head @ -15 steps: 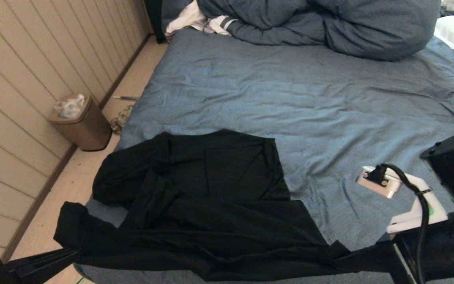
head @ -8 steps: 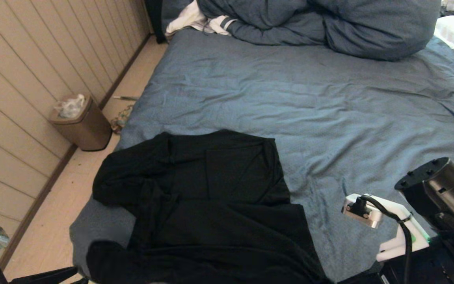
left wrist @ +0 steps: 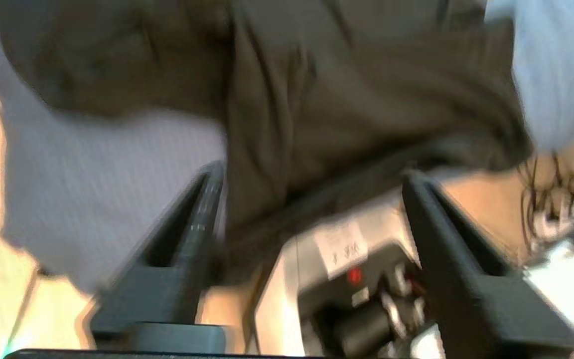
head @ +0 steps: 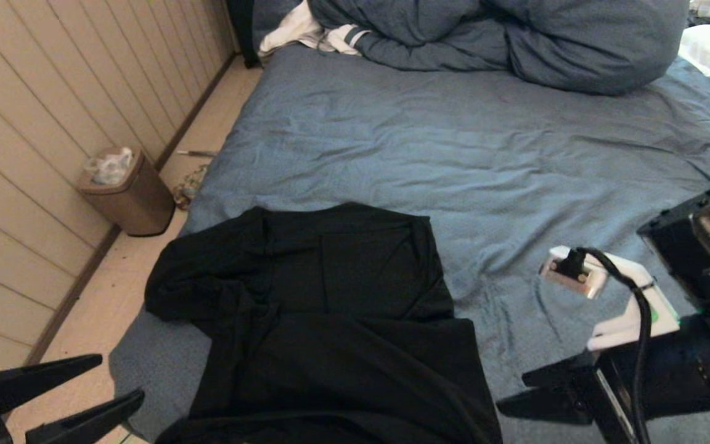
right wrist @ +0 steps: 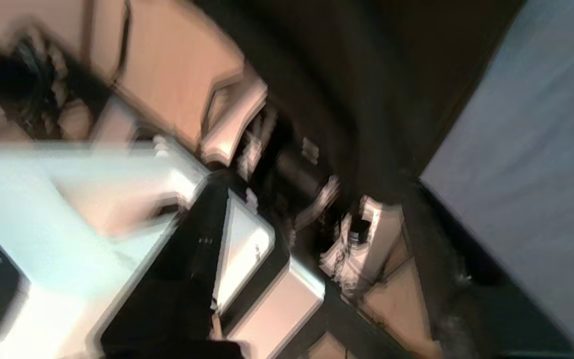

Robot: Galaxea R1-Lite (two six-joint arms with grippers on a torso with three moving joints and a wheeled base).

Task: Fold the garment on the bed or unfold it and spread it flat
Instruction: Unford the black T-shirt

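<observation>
- The bed (head: 515, 154) is covered by a wrinkled blue sheet.
- The shirt (head: 330, 320) is left rumpled at the near left corner, released from the stretch held a second ago.
- Both jaws are now seen apart and empty: left gripper (head: 111, 382), right gripper (head: 515, 391).
- A fresh grasp is likely needed.

one black garment (head: 336, 320) lies on one bed (head: 453, 160). one bulky blue duvet (head: 515, 37) and one piece of white striped clothing (head: 306, 31) sit at the far end. two robot grippers, left gripper (head: 114, 382) and right gripper (head: 515, 394). one brown waste bin (head: 127, 194) on the floor.
</observation>
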